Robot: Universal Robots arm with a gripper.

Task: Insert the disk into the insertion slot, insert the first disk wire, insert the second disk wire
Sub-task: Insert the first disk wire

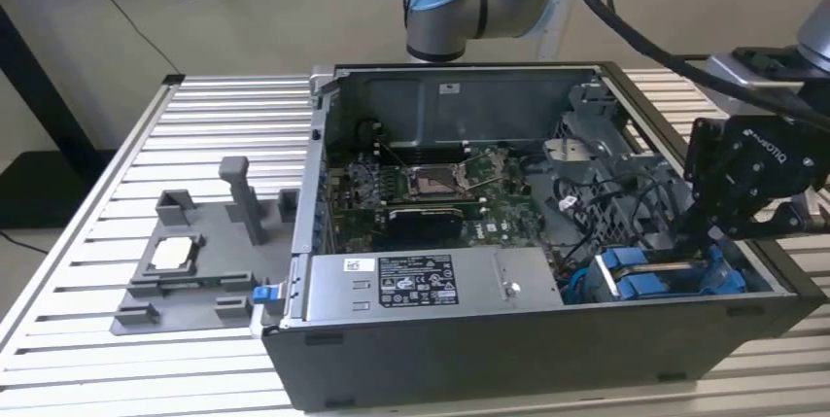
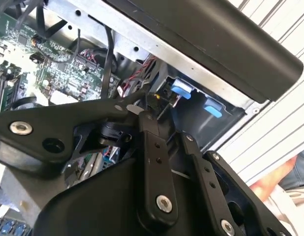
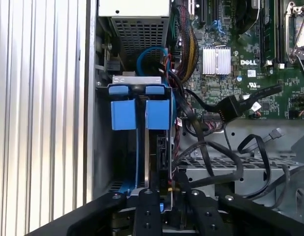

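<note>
1. Work area. I see an open dark grey computer case (image 1: 519,349) lying on a slatted aluminium table (image 1: 221,116). Inside it are a green motherboard (image 1: 441,184) and a silver labelled power-supply box (image 1: 415,286). A grey plastic fixture (image 1: 194,286) sits on the table at the exterior view's left, with a small square silver chip (image 1: 173,255) resting on it.

2. Task item. The rectangular dark grey metal insertion slot (image 3: 123,162) is in the case corner at the exterior view's right, next to the power-supply box. The silver-grey disk (image 3: 159,145) stands inside this slot and shows edge-on in the first wrist view. Bright blue plastic tabs (image 3: 159,114) sit at its end. A thin blue plastic edge runs along the slot just beside the disk.

3. End effector. The black gripper (image 1: 687,242) reaches down into the slot, close to the disk's near end. In the second wrist view its tip (image 2: 149,105) is beside the blue tabs, with a small dark part at it. I cannot tell whether the gripper is apart, together, or clamped on that part.

4. Loose cabling. A black flat cable with a black connector (image 3: 230,105) lies over the case floor near the motherboard, apart from the disk.
</note>
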